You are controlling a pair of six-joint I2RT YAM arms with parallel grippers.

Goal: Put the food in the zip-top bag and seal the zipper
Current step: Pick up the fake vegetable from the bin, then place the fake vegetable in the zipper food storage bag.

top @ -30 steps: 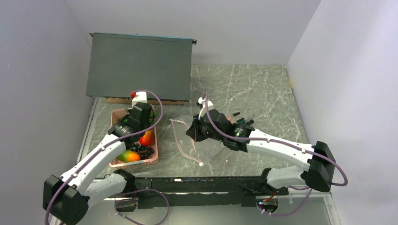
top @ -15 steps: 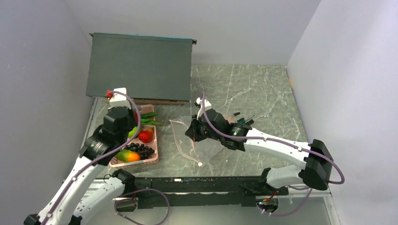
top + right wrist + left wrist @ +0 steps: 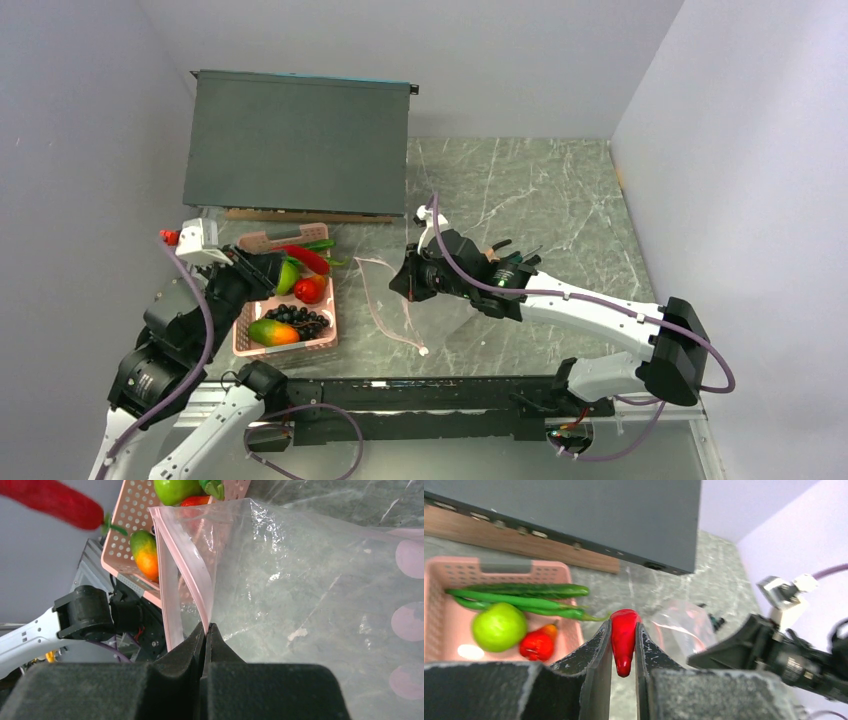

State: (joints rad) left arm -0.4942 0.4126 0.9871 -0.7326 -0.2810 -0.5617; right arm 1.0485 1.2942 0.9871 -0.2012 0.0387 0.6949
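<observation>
We hold the red chili [image 3: 624, 645] in our left pincer [image 3: 622, 628], and the zip-top bag [image 3: 300, 570], mouth pinched by our right pincer [image 3: 206, 630], lies at its three o'clock.

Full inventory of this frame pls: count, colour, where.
slotted plastic basket: 1, pink, table's left side
round toy apple: 1, green, in basket
small toy fruit: 1, red-orange, in basket beside the apple
long toy pods: several, green, at basket's far end
toy mango: 1, green-orange, at basket's near end
toy grape bunch: 1, dark, in basket
red toy chili: 1, red, lifted above basket
clear floppy zip-top bag: 1, transparent, table centre, mouth towards basket
thin zipper strip: 1, pale pink, along bag mouth
flat panel: 1, dark grey, back left
marble-patterned table: 1, grey-green
left gripper: shut on chili
right gripper: shut on bag's mouth edge
</observation>
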